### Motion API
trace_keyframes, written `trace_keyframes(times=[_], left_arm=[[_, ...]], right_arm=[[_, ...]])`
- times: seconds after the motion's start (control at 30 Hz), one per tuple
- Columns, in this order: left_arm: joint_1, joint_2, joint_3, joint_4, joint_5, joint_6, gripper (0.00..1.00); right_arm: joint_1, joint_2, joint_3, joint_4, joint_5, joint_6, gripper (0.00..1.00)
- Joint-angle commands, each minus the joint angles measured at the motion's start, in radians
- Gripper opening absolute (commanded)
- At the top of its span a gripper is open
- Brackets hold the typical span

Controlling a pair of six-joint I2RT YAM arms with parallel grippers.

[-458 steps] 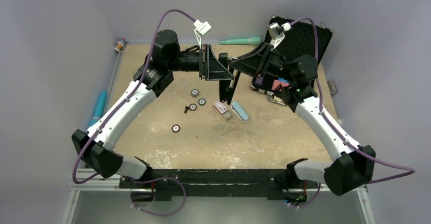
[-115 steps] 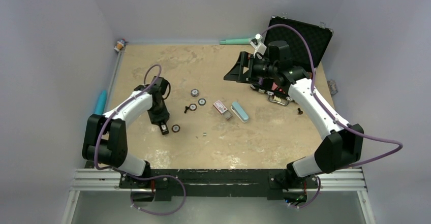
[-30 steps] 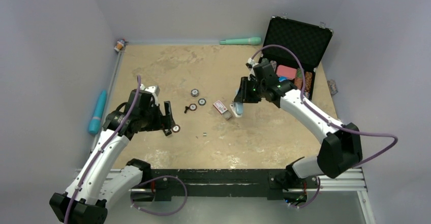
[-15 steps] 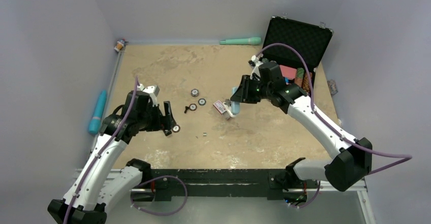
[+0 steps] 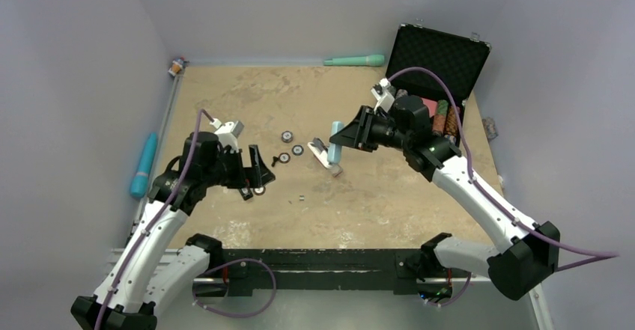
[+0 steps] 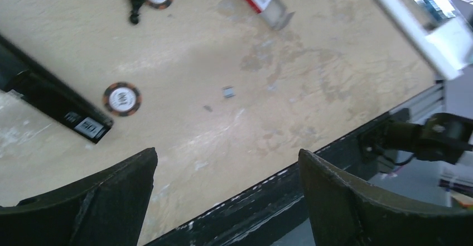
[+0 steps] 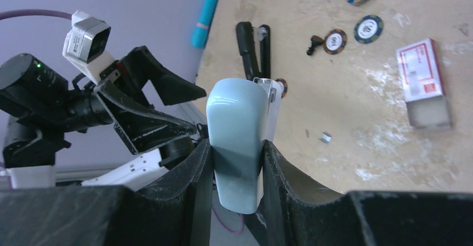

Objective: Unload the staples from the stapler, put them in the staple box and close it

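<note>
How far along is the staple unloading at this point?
Looks partly done: a small staple strip lies on the table, apart from the black stapler, which lies open. In hand: the right claw clamps a light-blue stapler; the left claw is open and empty. Left: whether more staples remain inside cannot be told.

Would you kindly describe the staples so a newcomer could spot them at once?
On the tan table, look in the bare patch between the black stapler and the red-and-white box. The staples lie there alone: a tiny silvery-grey strip, squarish rather than round, and far smaller than the poker chip beside the stapler.
</note>
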Motion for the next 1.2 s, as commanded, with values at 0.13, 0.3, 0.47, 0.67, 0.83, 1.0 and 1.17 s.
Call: trace_keyframes(times=[0.13,0.3,0.47,0.67,0.83,1.0,1.17], left_arm=[[0.029,-0.014,-0.029,0.607,0.346,-0.436,0.94],[0.051,0.039,-0.156,1.209,0.386,-0.853,0.88],[0.054,0.190,-0.187,1.682,0.382,-1.075,0.85],[0.050,0.355,-0.150,2.003,0.382,-1.210,0.80],[0.041,0.355,-0.129,1.990,0.406,-1.185,0.79],[0.025,0.366,-0.115,2.002,0.404,-1.181,0.77],[-0.006,0.371,-0.106,1.953,0.408,-1.140,0.74]], right_arm=[[0.001,0.052,0.116,0.264,-0.118,0.154,0.00],[0.001,0.020,0.094,0.469,-0.166,0.306,0.00],[0.002,0.000,0.128,0.515,-0.163,0.365,0.00],[0.001,-0.009,0.144,0.534,-0.147,0.398,0.00],[0.002,-0.006,0.137,0.567,-0.108,0.451,0.00],[0.001,0.025,0.171,0.555,-0.104,0.455,0.00],[0.003,0.047,0.182,0.577,-0.112,0.471,0.00]])
